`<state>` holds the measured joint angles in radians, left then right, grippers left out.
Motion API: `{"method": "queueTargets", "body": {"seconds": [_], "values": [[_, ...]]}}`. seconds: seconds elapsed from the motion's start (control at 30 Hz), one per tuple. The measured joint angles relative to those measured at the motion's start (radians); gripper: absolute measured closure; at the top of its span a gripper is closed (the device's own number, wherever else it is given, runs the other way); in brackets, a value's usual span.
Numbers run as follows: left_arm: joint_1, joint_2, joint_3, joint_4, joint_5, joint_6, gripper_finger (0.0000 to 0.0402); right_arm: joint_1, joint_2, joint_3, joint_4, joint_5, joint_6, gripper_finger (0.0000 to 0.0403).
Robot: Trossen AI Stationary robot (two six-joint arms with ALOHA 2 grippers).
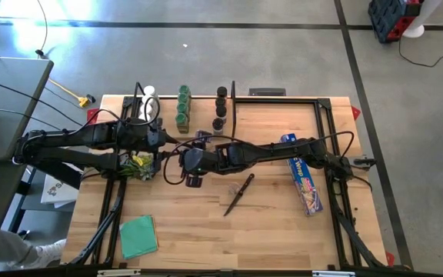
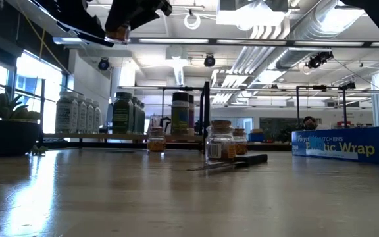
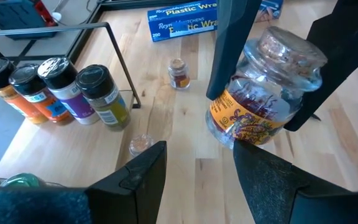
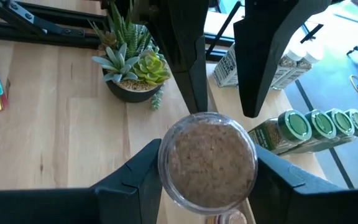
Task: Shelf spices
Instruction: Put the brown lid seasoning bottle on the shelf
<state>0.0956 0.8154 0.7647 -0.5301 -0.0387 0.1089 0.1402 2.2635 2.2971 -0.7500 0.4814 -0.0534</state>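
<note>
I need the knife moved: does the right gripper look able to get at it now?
Probably not: the right gripper is shut on a jar, though the knife lies unobstructed nearby.

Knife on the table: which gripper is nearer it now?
Right. The right gripper, shut on a jar, hangs just left of the knife; the left gripper is open farther left, beyond that jar.

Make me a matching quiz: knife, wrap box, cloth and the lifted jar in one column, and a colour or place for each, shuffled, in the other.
1 knife
2 wrap box
3 cloth
4 jar

A blue
B in the right gripper
C dark-handled
D green

Pairs: 1-C, 2-A, 3-D, 4-B.
</note>
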Motion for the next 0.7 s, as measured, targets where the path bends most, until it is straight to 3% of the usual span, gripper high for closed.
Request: {"method": "queueTargets", "body": {"seconds": [0.7], "values": [[0.000,0.002,-0.001,0.009,0.000,0.000,0.0219,0.000,0.000,0.000,0.029,0.000,-0.008,0.0235]]}}
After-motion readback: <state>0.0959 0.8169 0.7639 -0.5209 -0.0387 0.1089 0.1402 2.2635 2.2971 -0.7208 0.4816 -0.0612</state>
